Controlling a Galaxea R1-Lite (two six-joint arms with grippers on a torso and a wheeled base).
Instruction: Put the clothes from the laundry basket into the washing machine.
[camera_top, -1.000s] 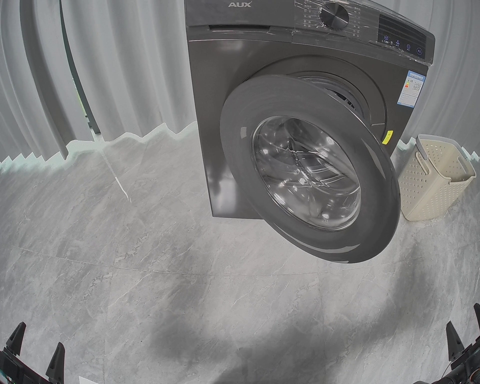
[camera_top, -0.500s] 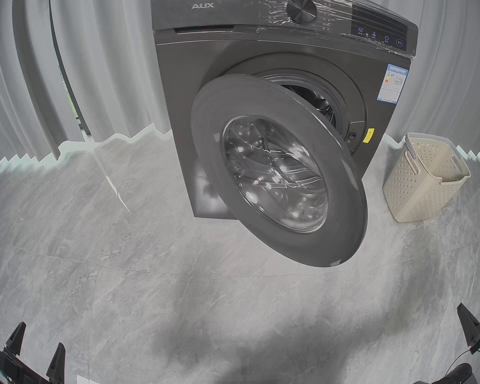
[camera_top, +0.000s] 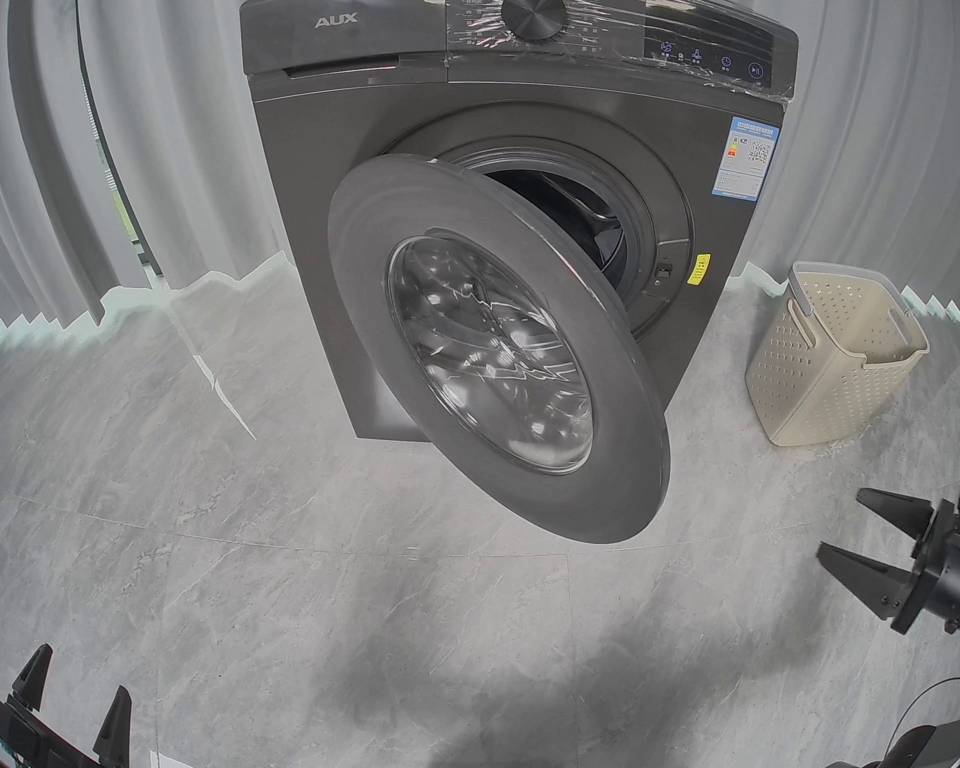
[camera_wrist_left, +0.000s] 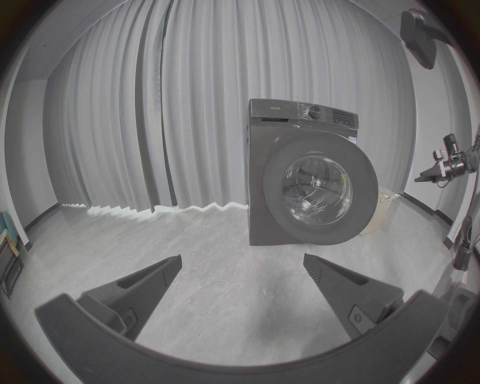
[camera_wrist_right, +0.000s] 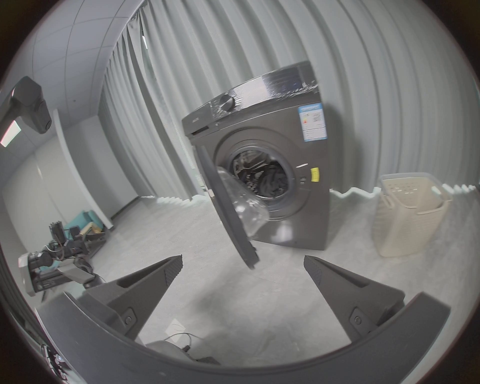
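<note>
- Low at the near left over the floor (camera_top: 300, 580): left gripper (camera_top: 78, 672), spread wide, holding nothing, well apart from all the task's things.
- Ahead at centre: washing machine (camera_top: 300, 200), with its door (camera_top: 630, 450) hinged on the left and swung wide toward the robot, leaving the drum mouth (camera_top: 585, 215) open on the right.
- Inside the drum, seen from the right wrist: dark clothes (camera_wrist_right: 267, 181), heaped low behind the mouth.
- Just right of the machine: pale perforated laundry basket (camera_top: 810, 390), upright on the floor. Nothing seen above its rim, inner walls bare as far as visible, bottom hidden.
- Raised at the far right: right gripper (camera_top: 842, 522), spread wide and empty, tips pointing leftward toward the door, near the basket but not touching it.
- Step in hand, as judged: loading probably finished or nearly so, with the right arm placed for a last reach into the basket or for the door.
- Next move, as judged: a look at the basket's bottom and, if bare, a push on the door's free edge to swing it shut.
- Around: grey pleated curtain (camera_top: 190, 130) behind machine and basket, hem on the pale marbled floor.
- In the way: the open door itself, jutting out between the two arms, so best approached from its right side.
</note>
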